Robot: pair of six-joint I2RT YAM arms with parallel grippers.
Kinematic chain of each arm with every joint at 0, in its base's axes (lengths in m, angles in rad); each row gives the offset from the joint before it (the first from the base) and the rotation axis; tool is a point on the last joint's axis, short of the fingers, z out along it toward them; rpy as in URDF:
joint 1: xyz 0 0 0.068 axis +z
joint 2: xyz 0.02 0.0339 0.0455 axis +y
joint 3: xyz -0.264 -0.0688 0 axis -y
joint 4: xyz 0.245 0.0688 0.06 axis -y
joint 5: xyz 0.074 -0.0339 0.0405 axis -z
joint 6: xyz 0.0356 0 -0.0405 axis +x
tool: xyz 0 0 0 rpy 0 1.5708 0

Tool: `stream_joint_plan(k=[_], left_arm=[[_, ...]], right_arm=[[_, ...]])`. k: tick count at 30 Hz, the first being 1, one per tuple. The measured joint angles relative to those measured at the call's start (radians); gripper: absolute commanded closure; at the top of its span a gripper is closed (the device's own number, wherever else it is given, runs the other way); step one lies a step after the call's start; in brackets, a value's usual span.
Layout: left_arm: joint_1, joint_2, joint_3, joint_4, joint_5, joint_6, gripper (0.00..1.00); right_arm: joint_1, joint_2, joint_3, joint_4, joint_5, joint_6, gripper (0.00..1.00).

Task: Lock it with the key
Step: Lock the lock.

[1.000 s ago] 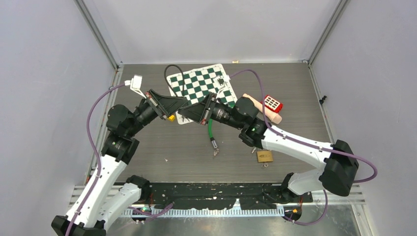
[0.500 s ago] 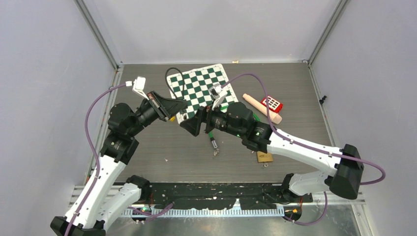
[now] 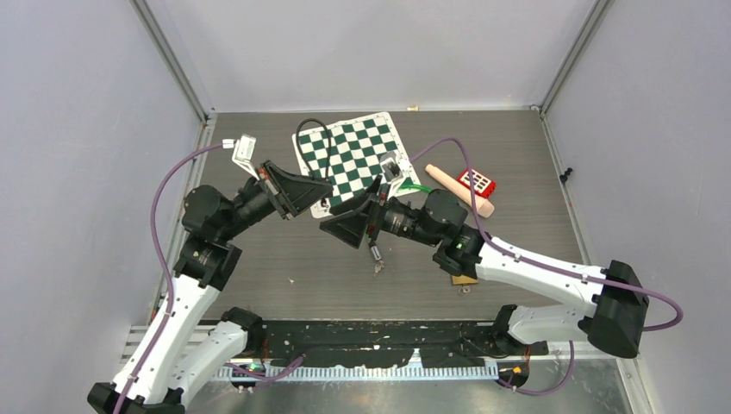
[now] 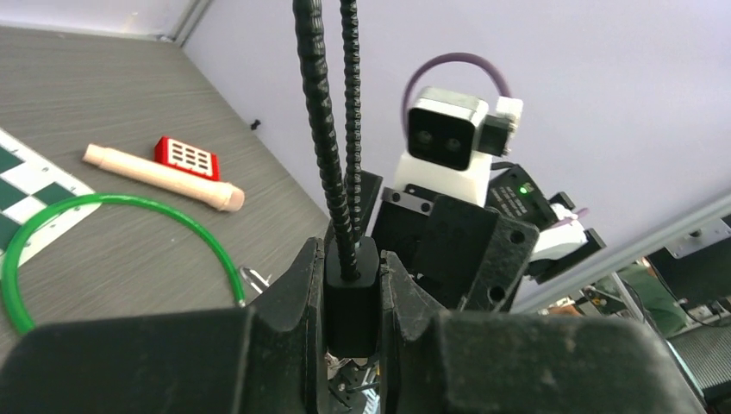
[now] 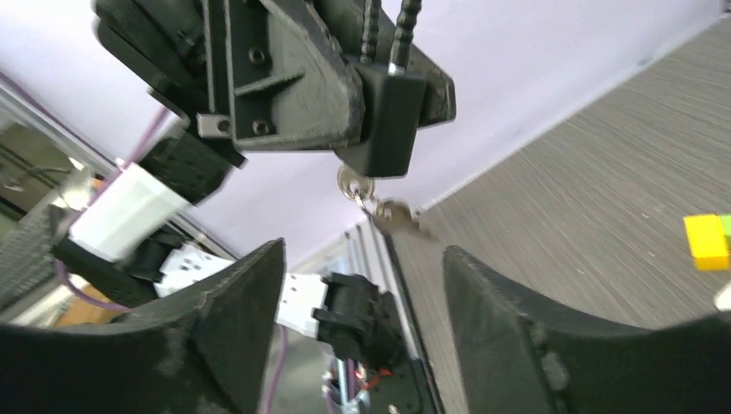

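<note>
My left gripper (image 3: 319,186) is shut on the black body of a cable lock (image 4: 351,293), held above the table. Its black ribbed cable (image 4: 321,129) rises from the body and loops over the chessboard mat (image 3: 303,129). In the right wrist view a small silver key (image 5: 392,216) on a ring (image 5: 352,183) hangs from the lock body's (image 5: 390,121) lower end. My right gripper (image 3: 341,229) stands open just below and apart from the key, nothing between its fingers (image 5: 233,319).
A green-and-white chessboard mat (image 3: 353,151) lies at the back. A green cable (image 3: 371,226) with a metal end, a wooden dowel (image 3: 457,188), a red block (image 3: 477,181), a brass padlock (image 3: 464,278) and a yellow block (image 5: 705,240) lie on the table.
My right gripper, shut at the lock's end a second ago, has opened and drawn back toward the near side. The key stays hanging at the lock. The left gripper keeps its grip.
</note>
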Motion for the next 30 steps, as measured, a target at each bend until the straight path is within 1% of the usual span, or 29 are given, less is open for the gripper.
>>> stream_joint_plan(k=[1, 2, 4, 7, 10, 12, 16, 23, 25, 27, 29, 30], left_arm=[[0.0, 0.0, 0.0, 0.014, 0.011, -0.01, 1.0], [0.0, 0.0, 0.0, 0.03, 0.022, -0.016, 1.0], [0.0, -0.004, 0.0, 0.05, 0.041, -0.03, 1.0], [0.0, -0.015, 0.0, 0.063, 0.058, -0.041, 1.0], [0.0, -0.022, 0.0, 0.083, 0.071, -0.05, 1.0], [0.0, -0.023, 0.0, 0.097, 0.079, -0.064, 1.0], [0.0, -0.023, 0.0, 0.131, 0.093, -0.091, 1.0], [0.0, -0.024, -0.001, 0.169, 0.107, -0.119, 1.0], [0.0, -0.023, -0.001, 0.169, 0.11, -0.121, 1.0], [0.0, -0.023, -0.001, 0.169, 0.11, -0.122, 1.0], [0.0, -0.023, -0.001, 0.17, 0.11, -0.123, 1.0], [0.0, -0.023, -0.001, 0.17, 0.11, -0.123, 1.0]], right_arm=[[0.0, 0.005, 0.0, 0.023, -0.004, 0.011, 0.34], [0.0, 0.011, -0.004, 0.064, -0.009, 0.032, 0.34], [0.0, 0.018, -0.03, 0.167, -0.018, 0.079, 0.34], [0.0, 0.041, -0.051, 0.277, -0.03, 0.142, 0.31], [0.0, 0.084, -0.052, 0.369, -0.041, 0.205, 0.33], [0.0, 0.106, -0.052, 0.411, -0.045, 0.242, 0.36], [0.0, 0.135, -0.052, 0.481, -0.046, 0.293, 0.46], [0.0, 0.143, -0.053, 0.563, -0.038, 0.337, 0.55], [0.0, 0.144, -0.053, 0.573, -0.035, 0.34, 0.61], [0.0, 0.146, -0.053, 0.583, -0.035, 0.343, 0.71], [0.0, 0.151, -0.053, 0.587, -0.036, 0.344, 0.78], [0.0, 0.154, -0.052, 0.587, -0.036, 0.343, 0.8]])
